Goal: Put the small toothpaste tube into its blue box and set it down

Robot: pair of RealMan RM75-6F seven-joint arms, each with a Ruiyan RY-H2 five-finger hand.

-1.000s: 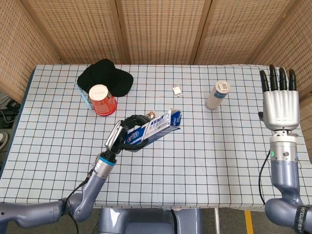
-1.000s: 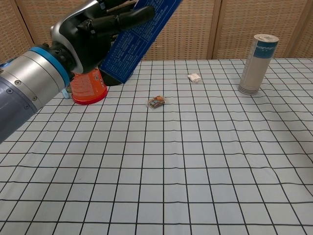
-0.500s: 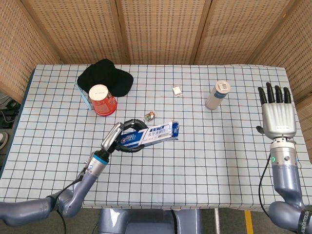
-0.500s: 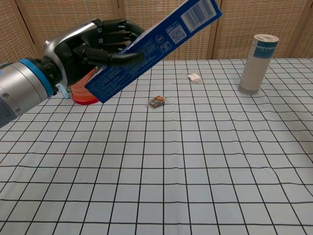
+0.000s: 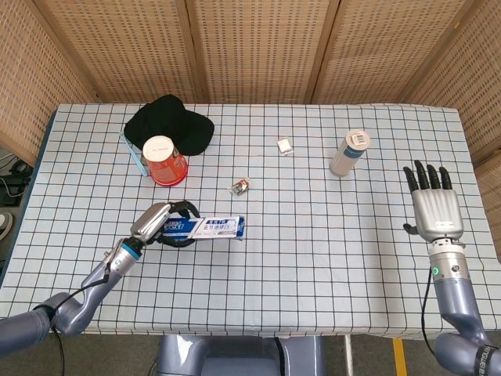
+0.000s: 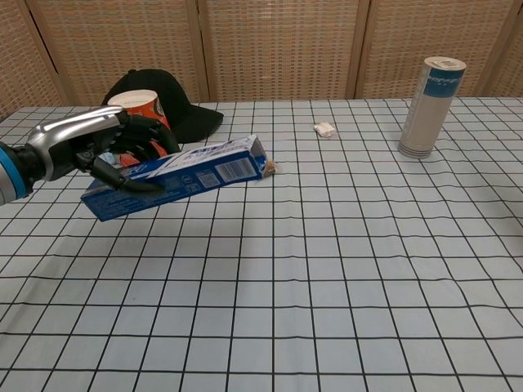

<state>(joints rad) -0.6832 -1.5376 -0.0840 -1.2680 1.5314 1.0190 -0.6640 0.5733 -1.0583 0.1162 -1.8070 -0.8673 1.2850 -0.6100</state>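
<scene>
Chest view: dark fingers (image 6: 135, 131) wrapped over the blue box (image 6: 176, 175), left hand (image 6: 86, 147) grasping it at mid left of frame, box lying nearly level just above the checked tablecloth (image 6: 327, 269). Right hand (image 5: 434, 207) at right edge of head view, upright, fingers spread, holding nothing. Behind the box, orange cup (image 6: 135, 110) and black cap (image 6: 184, 102); white canister (image 6: 429, 106) at upper right.
</scene>
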